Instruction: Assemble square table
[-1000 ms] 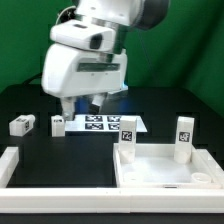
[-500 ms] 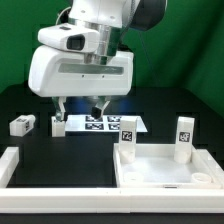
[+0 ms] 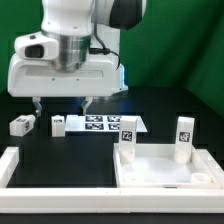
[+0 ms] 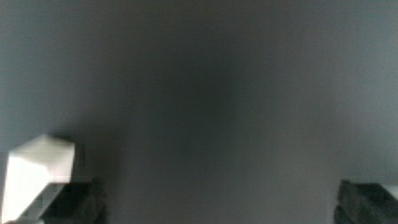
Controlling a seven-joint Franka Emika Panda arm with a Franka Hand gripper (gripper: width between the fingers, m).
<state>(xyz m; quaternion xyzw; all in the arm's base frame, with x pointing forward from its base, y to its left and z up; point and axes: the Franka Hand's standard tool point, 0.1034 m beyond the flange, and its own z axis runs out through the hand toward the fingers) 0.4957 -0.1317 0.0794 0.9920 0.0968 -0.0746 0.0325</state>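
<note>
The square table's white slab (image 3: 160, 178) lies at the exterior view's lower right, with two tagged leg blocks standing upright in it (image 3: 128, 136) (image 3: 185, 138). Two more leg blocks lie on the black table, one at the exterior view's left (image 3: 21, 125) and one (image 3: 58, 124) by the marker board. My gripper (image 3: 62, 104) hangs above and between these two, open and empty. In the wrist view the gripper (image 4: 217, 206) shows only dark table between its wide-apart fingertips (image 4: 64, 204), with a white block's corner (image 4: 39, 166) beside one finger.
The marker board (image 3: 102, 123) lies flat mid-table behind the slab. A long white rail with upturned ends (image 3: 40, 203) runs along the front edge and up the exterior view's left (image 3: 8, 162). A green backdrop stands behind.
The gripper has swung toward the exterior view's left and looms larger, from over the marker board to over the two loose leg blocks. It stays open; no part moved.
</note>
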